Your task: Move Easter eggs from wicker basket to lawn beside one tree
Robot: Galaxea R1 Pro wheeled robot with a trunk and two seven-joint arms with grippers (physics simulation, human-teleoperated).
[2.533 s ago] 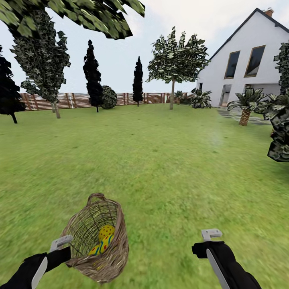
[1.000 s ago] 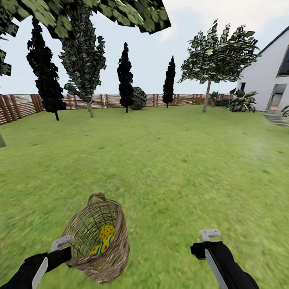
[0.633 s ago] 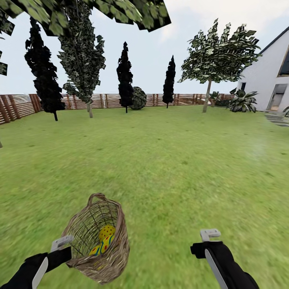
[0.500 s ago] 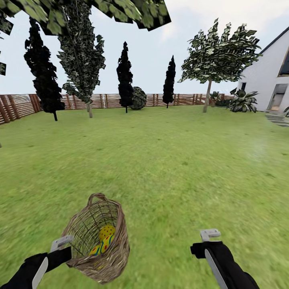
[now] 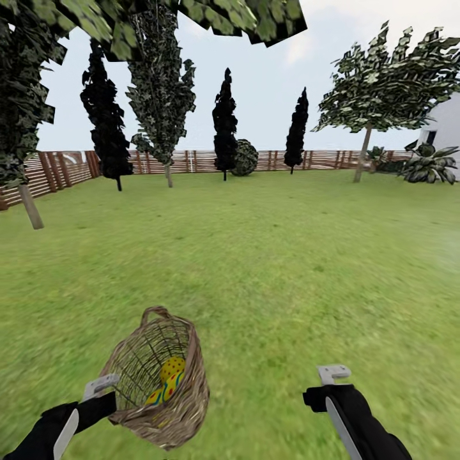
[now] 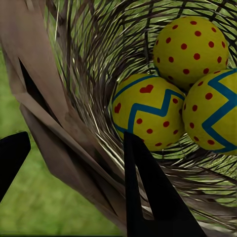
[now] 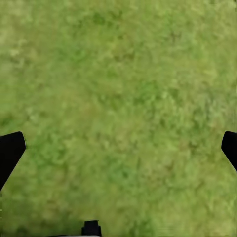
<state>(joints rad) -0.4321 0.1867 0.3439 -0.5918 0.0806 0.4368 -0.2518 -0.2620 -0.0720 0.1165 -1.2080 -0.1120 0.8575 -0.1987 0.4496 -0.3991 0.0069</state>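
The brown wicker basket [image 5: 160, 383] hangs tilted just above the lawn [image 5: 268, 255] at the lower left of the head view. My left gripper [image 5: 105, 391] is shut on its rim; the left wrist view has the woven wall [image 6: 84, 59] pinched between the left gripper's [image 6: 74, 138] dark fingers. Three yellow Easter eggs lie inside: one red-dotted [image 6: 192, 47], two with blue zigzags [image 6: 148, 111] [image 6: 212, 111]. My right gripper [image 5: 335, 377] hovers open over bare grass [image 7: 123, 98]. A pale-trunked tree [image 5: 29, 204] stands at the left; another tree [image 5: 364, 153] is far right.
A brown slat fence [image 5: 191, 160] rings the garden at the back, with dark cone trees [image 5: 225, 128], a slim leafy tree [image 5: 167, 172] and a round bush [image 5: 245, 158] before it. A white house corner [image 5: 444, 124] and spiky plants [image 5: 428, 167] sit at the right edge.
The whole view has swung to the left: the house has slid almost out at the right and a near tree trunk has come in at the left. Basket and arms keep their place.
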